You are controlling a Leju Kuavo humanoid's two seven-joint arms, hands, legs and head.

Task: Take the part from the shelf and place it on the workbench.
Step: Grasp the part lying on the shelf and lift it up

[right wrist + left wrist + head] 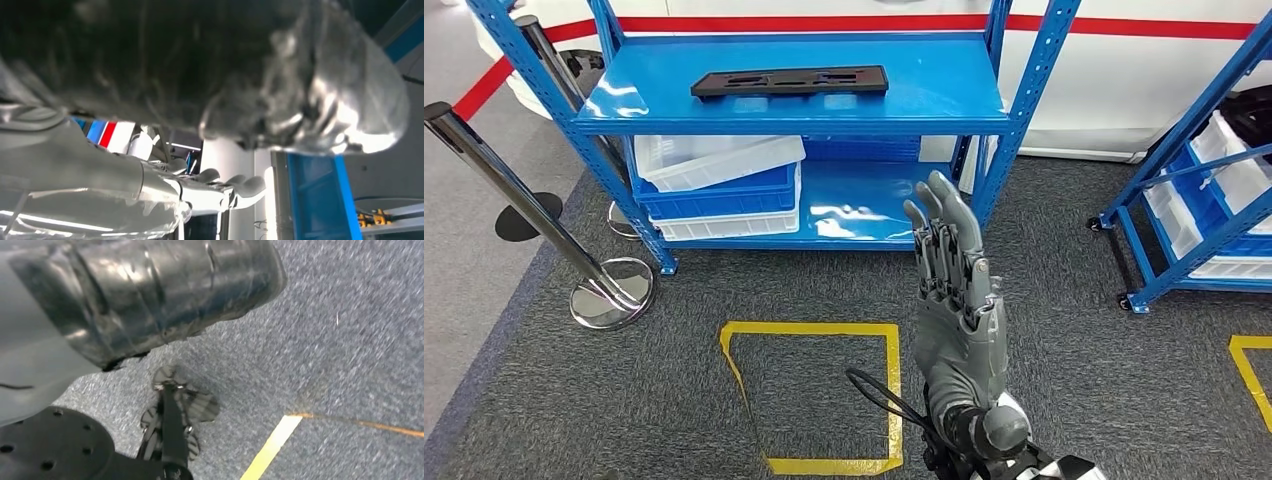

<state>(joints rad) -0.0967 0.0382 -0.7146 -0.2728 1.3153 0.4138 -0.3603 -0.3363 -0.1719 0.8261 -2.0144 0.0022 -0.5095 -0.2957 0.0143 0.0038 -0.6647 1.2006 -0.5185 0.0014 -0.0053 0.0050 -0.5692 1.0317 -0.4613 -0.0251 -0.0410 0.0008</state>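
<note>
A chrome stanchion post (pixel 509 193) with a round base stands on grey speckled carpet (pixel 624 400), left of a glossy blue steel shelf (pixel 804 120). White and blue plastic bins (pixel 719 185) sit on its lower tier. The flat, black, slotted part (pixel 790 81) lies on the top tier, up and left of the fingers (pixel 946 225). The right hand (pixel 954 300) is raised, fingers straight and empty. Left hand's fingers: cannot tell. No readable writing.

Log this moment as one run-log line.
flat black plastic part: on blue metal shelf | right hand: raised, empty, short of shelf | left hand: unseen
</note>
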